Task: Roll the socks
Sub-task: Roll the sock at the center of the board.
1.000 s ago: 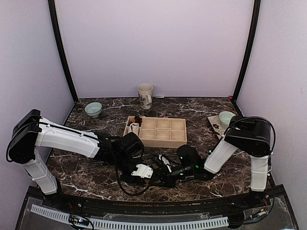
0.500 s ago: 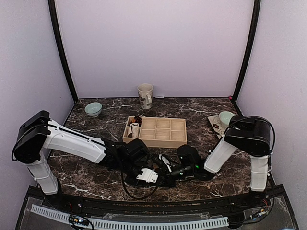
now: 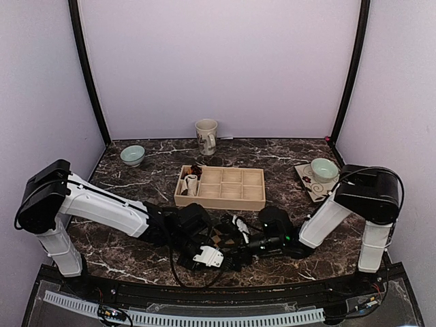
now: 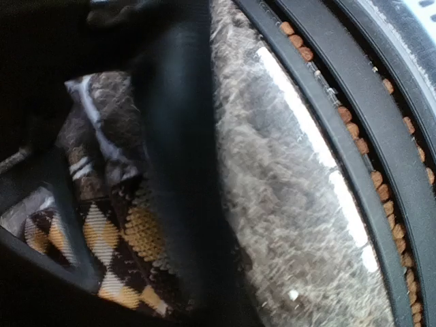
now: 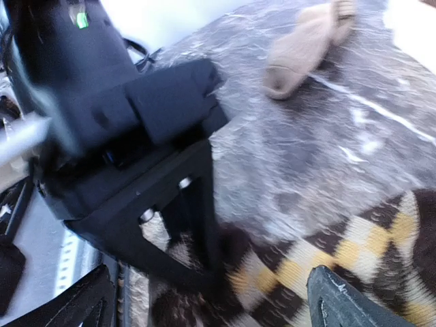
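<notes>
Slippage is the nearest worry. The left pincer [image 5: 201,272] is clamped on the argyle sock [image 4: 112,235], with checked fabric bunched between its fingers. The right pincer [image 5: 214,306] stands with its jaws spread wide over the same sock and holds nothing. With only one bite on soft knit, I judge that any turns in the sock could spring loose. The fabric could also drag out of the clamp if the left arm pulls before the right takes hold. Both pincers crowd tip to tip over the sock, so a hasty closing might nip the other's fingers or catch only a thin fold. The sock lies on the worktop [image 5: 293,157], and the black edge rail [image 4: 354,136] runs just beside the left pincer, so a push that way could jam fabric against it. Beyond the right pincer, apart from both, the tan sock [image 5: 303,44] lies bunched on the marble; I cannot tell whether it is rolled. Farther past both pincers sits the wooden tray [image 3: 231,201], with a small white rolled sock [image 3: 191,182] and a dark bundle [image 3: 195,169] in its left compartments, and it blocks nothing. Farthest off stand a mug [image 3: 206,136], a green bowl [image 3: 132,155] and another bowl [image 3: 323,167] on a patterned plate [image 3: 305,182].
</notes>
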Motion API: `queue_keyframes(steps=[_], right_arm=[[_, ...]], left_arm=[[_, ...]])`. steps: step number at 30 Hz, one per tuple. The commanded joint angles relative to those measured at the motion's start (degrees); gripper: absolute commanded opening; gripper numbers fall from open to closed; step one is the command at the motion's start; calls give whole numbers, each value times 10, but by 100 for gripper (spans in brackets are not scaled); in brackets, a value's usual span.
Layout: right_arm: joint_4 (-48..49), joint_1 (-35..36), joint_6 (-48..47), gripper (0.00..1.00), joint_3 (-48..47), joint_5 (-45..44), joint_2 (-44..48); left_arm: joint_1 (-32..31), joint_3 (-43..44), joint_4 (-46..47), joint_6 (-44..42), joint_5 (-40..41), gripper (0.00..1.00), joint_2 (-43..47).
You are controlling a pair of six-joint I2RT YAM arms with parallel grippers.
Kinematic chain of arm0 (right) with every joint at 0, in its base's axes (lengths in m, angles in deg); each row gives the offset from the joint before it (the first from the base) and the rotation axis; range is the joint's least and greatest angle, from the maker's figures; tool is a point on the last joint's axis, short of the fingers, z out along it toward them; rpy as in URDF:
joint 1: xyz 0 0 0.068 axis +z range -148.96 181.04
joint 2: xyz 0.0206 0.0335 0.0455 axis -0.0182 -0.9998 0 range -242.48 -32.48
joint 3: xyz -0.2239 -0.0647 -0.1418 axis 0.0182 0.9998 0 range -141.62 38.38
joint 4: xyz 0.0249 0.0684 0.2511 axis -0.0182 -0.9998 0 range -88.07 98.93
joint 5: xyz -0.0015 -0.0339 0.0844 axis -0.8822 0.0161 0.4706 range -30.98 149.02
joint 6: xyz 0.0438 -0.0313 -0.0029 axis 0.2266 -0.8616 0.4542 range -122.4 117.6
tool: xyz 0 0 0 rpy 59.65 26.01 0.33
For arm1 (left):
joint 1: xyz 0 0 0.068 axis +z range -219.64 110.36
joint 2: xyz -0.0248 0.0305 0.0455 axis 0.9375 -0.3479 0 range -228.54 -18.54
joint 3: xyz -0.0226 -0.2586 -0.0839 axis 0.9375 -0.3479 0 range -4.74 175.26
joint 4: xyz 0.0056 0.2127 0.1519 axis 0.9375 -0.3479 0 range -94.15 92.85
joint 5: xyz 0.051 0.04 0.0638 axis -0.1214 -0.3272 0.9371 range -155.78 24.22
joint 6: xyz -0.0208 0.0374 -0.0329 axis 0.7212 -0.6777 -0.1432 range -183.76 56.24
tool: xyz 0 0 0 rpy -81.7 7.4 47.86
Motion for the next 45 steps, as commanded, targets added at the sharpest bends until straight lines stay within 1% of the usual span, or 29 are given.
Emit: queue_keyframes(steps=[1, 2, 4, 6, 8, 11, 13, 14, 15, 16, 19, 21, 22, 24, 27, 30, 34, 35, 38, 40, 42, 45], right_arm=[[-128, -14, 31, 99, 91, -166, 26], [-116, -14, 40, 99, 113, -208, 53], [-111, -13, 55, 99, 142, -259, 103], [-148, -13, 57, 99, 148, -310, 132], [-178, -13, 76, 99, 159, -385, 177], [-161, -8, 99, 99, 209, -486, 312], [-155, -8, 155, 99, 239, -566, 410], [-172, -8, 198, 99, 244, -610, 452], [-200, -8, 217, 99, 247, -629, 488], [-208, -8, 194, 99, 254, -626, 519], [-158, -1, 69, 99, 281, -572, 594], [-205, 11, 12, 99, 273, -534, 635], [-245, 20, -15, 99, 260, -519, 645], [-331, 58, -58, 99, 227, -535, 642], [-388, 134, -102, 98, 197, -587, 619], [-381, 199, -150, 89, 179, -595, 565], [-385, 261, -215, 83, 118, -621, 460], [-382, 281, -235, 82, 106, -635, 434], [-339, 300, -283, 78, 86, -653, 377], [-284, 300, -317, 77, 90, -636, 350], [-253, 298, -355, 75, 81, -615, 318], [-237, 289, -397, 66, 50, -580, 260]], left_arm=[[4, -10, -66, 13, -15, 0, -28], [4, -10, -68, 13, -19, 0, -28], [4, -8, -72, 13, -22, 0, -33], [4, -6, -75, 13, -18, 0, -40], [4, -7, -76, 13, -17, 0, -46], [5, 3, -88, 15, -20, 0, -59], [8, 12, -103, 16, -30, 0, -70], [12, 19, -112, 18, -38, 0, -75], [17, 28, -127, 20, -53, 0, -83], [23, 39, -144, 21, -66, 0, -91], [50, 74, -194, 27, -108, 0, -121], [66, 94, -221, 29, -139, 0, -140], [74, 103, -234, 29, -153, 0, -150], [88, 126, -266, 24, -179, 0, -173], [104, 163, -319, 13, -220, 0, -214], [116, 208, -381, -5, -261, 0, -259], [128, 265, -437, -21, -293, 0, -302], [131, 274, -453, -25, -319, 0, -314], [136, 300, -494, -39, -338, 0, -345], [136, 314, -518, -51, -345, 0, -369], [136, 330, -534, -56, -348, 1, -387], [136, 340, -536, -56, -350, 1, -396]])
